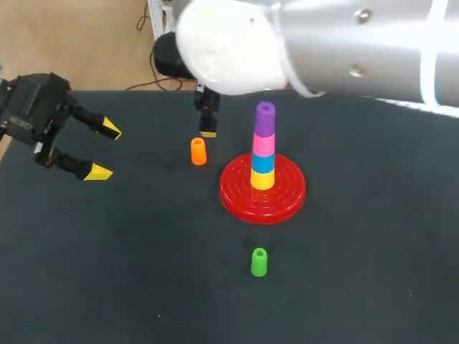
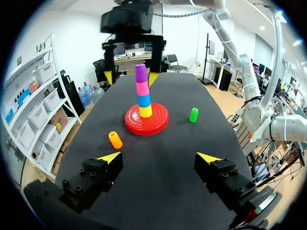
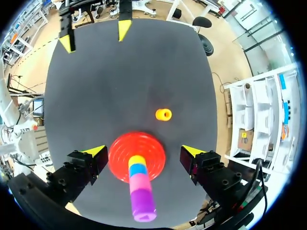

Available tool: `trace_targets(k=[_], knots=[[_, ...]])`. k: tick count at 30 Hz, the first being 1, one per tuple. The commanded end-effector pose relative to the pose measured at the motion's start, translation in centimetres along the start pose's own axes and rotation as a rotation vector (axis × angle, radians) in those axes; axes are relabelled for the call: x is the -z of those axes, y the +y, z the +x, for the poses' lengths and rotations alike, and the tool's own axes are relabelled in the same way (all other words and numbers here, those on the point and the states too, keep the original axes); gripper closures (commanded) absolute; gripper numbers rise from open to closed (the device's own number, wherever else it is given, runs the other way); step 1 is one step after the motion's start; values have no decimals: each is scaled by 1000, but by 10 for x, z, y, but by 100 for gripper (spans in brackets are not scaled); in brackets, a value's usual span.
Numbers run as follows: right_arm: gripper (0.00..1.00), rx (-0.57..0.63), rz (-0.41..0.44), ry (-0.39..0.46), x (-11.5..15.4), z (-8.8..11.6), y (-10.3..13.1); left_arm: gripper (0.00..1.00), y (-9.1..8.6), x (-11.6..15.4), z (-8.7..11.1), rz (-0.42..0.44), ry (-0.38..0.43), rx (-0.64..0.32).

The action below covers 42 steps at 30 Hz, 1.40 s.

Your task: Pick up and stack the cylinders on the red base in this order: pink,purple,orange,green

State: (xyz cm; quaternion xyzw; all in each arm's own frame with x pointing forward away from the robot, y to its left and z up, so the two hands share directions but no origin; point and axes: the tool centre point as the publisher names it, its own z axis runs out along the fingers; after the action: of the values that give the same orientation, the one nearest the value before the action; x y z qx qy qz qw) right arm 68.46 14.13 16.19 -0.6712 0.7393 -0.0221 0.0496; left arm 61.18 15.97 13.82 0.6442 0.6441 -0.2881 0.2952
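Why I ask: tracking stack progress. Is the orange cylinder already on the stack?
No, the orange cylinder stands alone on the table beside the red base, whose stack ends with the purple cylinder.

Bright, even overhead light casts faint soft shadows on the dark table (image 1: 129, 287), glints off the red base (image 1: 288, 195), and glares on the white right arm (image 1: 358, 50) near the camera.

Purple cylinder (image 1: 265, 122) atop pink (image 1: 263, 145), orange (image 1: 198, 151), green (image 1: 259, 262) loose
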Motion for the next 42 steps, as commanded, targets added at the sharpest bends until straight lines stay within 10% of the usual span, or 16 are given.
trace_targets(k=[1, 22, 42], knots=[[0, 3, -56, 41, -11, -21, -14, 0, -1, 0, 1, -4, -4, -3], [0, -11, -126, -13, -71, -26, -30, 0, -1, 0, 1, -4, -4, -3], [0, -36, -74, -36, -71, -22, -30, 0, -1, 0, 1, -4, -4, -3]])
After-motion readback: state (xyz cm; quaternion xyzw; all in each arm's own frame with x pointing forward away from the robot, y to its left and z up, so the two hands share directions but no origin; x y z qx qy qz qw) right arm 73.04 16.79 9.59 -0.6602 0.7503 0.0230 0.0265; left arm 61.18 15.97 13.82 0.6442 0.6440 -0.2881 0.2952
